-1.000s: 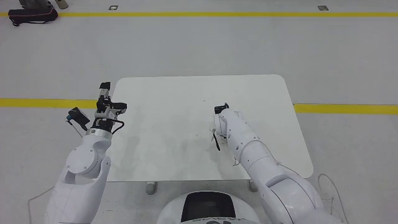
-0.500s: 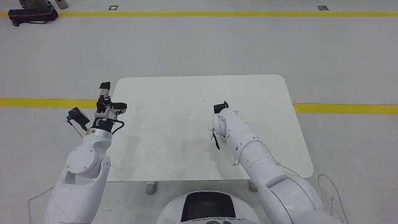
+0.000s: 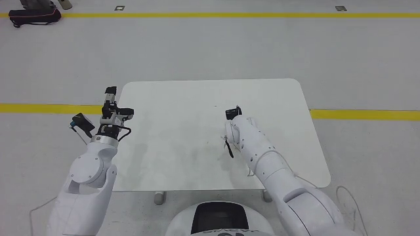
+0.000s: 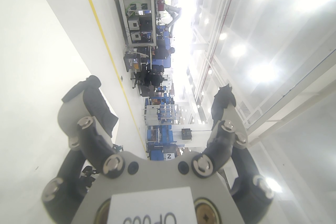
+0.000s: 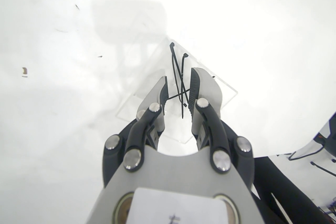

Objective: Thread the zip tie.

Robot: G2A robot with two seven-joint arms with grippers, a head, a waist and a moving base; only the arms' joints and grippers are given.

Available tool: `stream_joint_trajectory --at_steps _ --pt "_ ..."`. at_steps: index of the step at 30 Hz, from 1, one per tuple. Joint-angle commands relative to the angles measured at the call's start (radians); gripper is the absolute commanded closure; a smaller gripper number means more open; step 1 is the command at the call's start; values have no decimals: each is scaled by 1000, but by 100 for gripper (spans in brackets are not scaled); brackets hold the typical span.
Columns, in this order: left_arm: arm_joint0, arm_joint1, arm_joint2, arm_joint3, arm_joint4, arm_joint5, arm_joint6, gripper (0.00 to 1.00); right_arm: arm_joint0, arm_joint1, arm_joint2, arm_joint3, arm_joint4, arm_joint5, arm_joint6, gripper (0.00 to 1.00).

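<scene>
Two or three black zip ties (image 5: 179,78) lie crossed on a small clear plate (image 5: 223,93) on the white table (image 3: 184,105). My right gripper (image 5: 179,75) points down at them, open, one finger on each side of the crossed ties just above the plate. From above the zip ties (image 3: 227,148) cannot be made out under the right arm, right of the table's middle. At the table's left edge my left gripper (image 4: 157,86) is held up, also open, with nothing between its fingers (image 3: 110,98).
The table is bare white around the plate, with a few faint marks (image 5: 24,72). Its front edge runs close behind the right arm. Yellow floor lines (image 3: 197,15) and a dark bag (image 3: 33,14) lie far off.
The right wrist has shifted only very slightly over the zip ties. The left arm has not moved.
</scene>
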Motion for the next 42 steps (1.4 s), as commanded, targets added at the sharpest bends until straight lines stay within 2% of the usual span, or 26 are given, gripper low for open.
stream_joint_trajectory --at_steps 1,11,28,32,37,42 --pt "0 0 0 0 0 0 0 0 -5 4 -7 -10 0 0 9 78" --pt "0 0 0 0 0 0 0 0 -12 17 -26 -22 0 0 32 78" --pt "0 0 0 0 0 0 0 0 38 -3 -21 106 0 0 4 81" --pt "0 0 0 0 0 0 0 0 51 -10 -12 138 0 0 -8 85" --pt "0 0 0 0 0 0 0 0 65 -19 -1 169 0 0 -22 100" --pt "0 0 0 0 0 0 0 0 72 -22 1 173 0 0 -33 100"
